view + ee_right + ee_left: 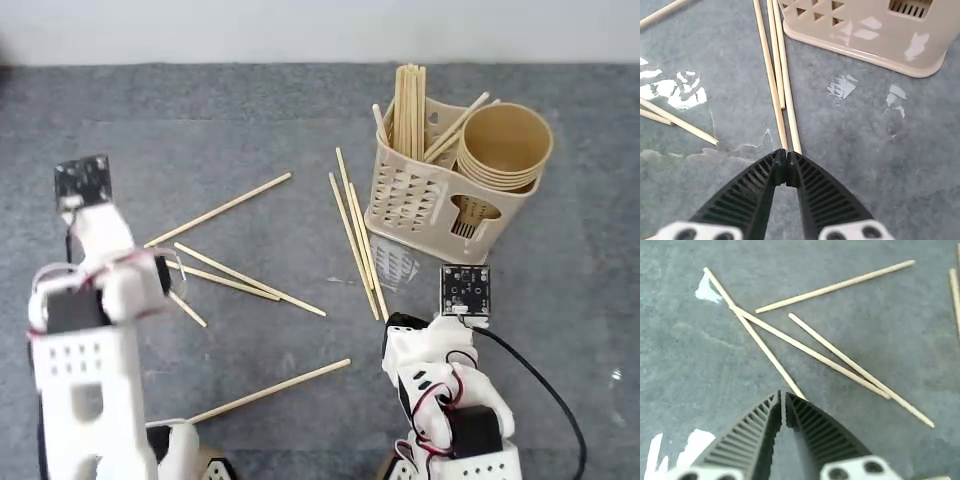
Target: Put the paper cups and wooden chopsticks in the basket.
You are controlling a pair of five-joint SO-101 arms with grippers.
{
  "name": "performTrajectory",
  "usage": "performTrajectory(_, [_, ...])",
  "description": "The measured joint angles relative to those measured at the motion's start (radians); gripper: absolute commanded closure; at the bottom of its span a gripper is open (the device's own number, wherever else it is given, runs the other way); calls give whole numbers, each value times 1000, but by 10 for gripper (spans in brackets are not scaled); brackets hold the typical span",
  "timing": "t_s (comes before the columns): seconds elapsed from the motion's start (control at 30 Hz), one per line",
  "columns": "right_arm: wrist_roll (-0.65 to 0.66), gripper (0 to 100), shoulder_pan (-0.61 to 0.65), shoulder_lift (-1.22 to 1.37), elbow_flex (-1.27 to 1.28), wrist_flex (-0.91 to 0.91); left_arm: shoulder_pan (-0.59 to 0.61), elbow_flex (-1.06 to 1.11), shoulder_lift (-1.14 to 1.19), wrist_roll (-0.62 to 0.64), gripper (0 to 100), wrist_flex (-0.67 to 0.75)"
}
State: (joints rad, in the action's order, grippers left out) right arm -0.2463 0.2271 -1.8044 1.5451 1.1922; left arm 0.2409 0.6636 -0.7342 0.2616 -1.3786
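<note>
Right tool point(785, 156), closed, tips just beside three chopsticks' point(771, 75) ends.

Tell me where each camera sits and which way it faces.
High view: fixed above the table, looking down on the basket, cups, loose chopsticks, left arm and right arm.
Left wrist view: on the left arm, looking past the shut left gripper at crossed chopsticks.
Right wrist view: on the right arm, looking past the shut right gripper at three chopsticks beside the basket.
Shared: high and right wrist views both show the basket and those three chopsticks.
</note>
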Motion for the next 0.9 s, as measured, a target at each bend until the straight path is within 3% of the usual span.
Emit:
performTrajectory(0.27, [0,990,2,0,9,0,57,-92,407,11,742,97])
performTrajectory(0.9, [0,990,2,-2,43,-37,124,-609,1183,44,837,101])
